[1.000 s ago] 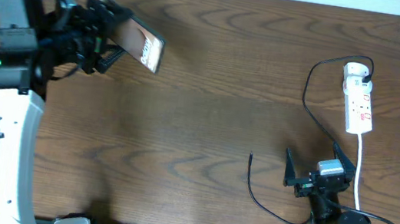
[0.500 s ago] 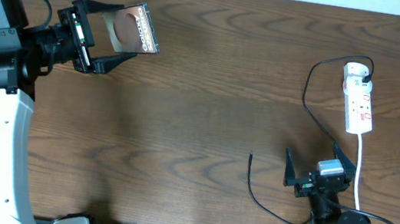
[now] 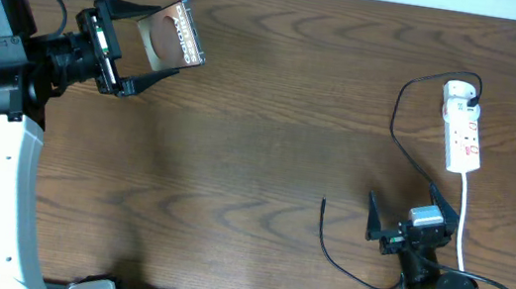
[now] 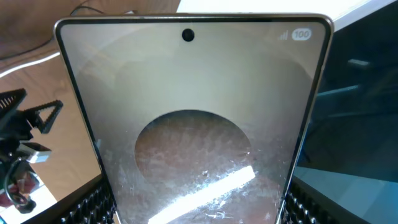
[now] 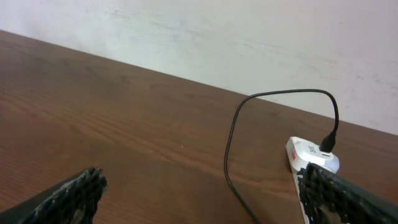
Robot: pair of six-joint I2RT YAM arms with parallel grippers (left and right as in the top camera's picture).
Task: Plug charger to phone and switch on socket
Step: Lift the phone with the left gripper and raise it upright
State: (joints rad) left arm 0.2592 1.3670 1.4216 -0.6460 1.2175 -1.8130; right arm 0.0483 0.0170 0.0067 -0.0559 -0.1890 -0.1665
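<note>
Soft even light over the overhead view, table (image 3: pixel 269 136) grain crisp, faint shadows at lower left, bright white glare streak low on the phone (image 4: pixel 205 183) screen in the left wrist view, right wrist wall (image 5: pixel 249 37) bright, bottom corners blurred.

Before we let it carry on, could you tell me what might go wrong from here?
1. The left gripper holds the phone by its edges, tilted; it could slip and drop.
2. The tip of the charger lies flat on the table, apart from the open, empty right gripper; so thin a cable may be hard to pinch.
3. The charger is plugged in at the socket, far from the phone; pulling it across may drag the socket.
</note>
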